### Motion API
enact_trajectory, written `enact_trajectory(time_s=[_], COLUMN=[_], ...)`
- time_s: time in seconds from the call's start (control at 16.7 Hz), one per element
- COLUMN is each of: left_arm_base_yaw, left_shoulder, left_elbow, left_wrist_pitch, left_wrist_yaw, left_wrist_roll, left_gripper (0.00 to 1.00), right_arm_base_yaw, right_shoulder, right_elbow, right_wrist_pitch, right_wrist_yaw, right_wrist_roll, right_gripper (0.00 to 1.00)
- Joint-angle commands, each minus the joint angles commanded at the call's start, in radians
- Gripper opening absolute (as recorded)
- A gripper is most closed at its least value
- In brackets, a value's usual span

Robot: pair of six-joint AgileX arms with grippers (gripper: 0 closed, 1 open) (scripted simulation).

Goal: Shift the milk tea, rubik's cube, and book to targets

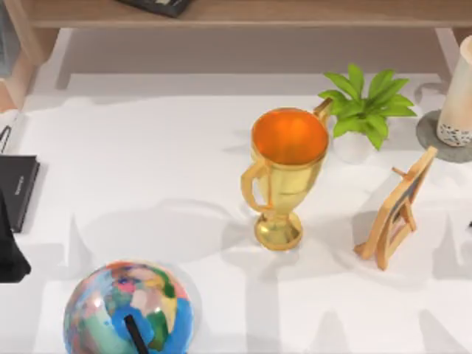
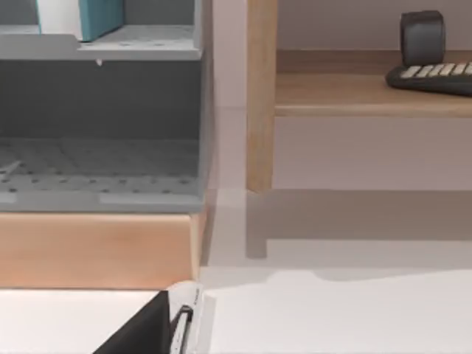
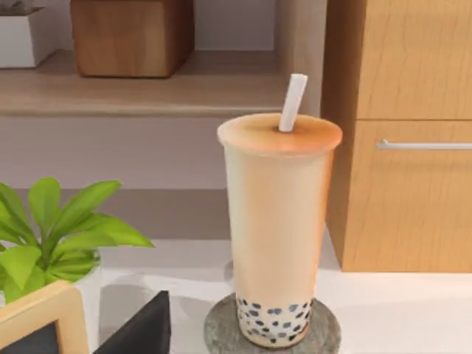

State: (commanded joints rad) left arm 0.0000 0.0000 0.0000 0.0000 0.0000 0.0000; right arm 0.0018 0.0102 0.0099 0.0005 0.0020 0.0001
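Cream-white speckled milk tea cup (image 1: 459, 96) stands upright on grey speckled round disc (image 1: 435, 137), worktop's right edge, beside green potted plant (image 1: 366, 103). Black left arm (image 1: 9, 243) at left edge; finger state unclear. White worktop (image 1: 147, 169) centre-left open.

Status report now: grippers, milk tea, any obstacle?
Left arm parked at table's left edge. Milk tea upright on grey disc, far right. Potted plant stands close beside it.
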Motion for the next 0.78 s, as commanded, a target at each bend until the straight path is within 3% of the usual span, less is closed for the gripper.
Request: enact_trajectory(time_s=[0.48, 0.78], left_arm_base_yaw=[0.003, 0.055], left_shoulder=[0.01, 0.22], left_elbow=[0.01, 0.197], left_wrist_pitch=[0.004, 0.085], left_wrist_yaw=[0.003, 0.059], left_wrist_roll=[0.0, -0.001], left_gripper=[1.0, 1.0], right_arm_base_yaw=[-0.002, -0.002], right_shoulder=[-0.01, -0.01], right_elbow=[-0.01, -0.01], right_wrist_pitch=[0.0, 0.0], right_wrist_yaw=[-0.002, -0.002], right_wrist_roll=[0.0, 0.0], right_gripper=[1.0, 1.0])
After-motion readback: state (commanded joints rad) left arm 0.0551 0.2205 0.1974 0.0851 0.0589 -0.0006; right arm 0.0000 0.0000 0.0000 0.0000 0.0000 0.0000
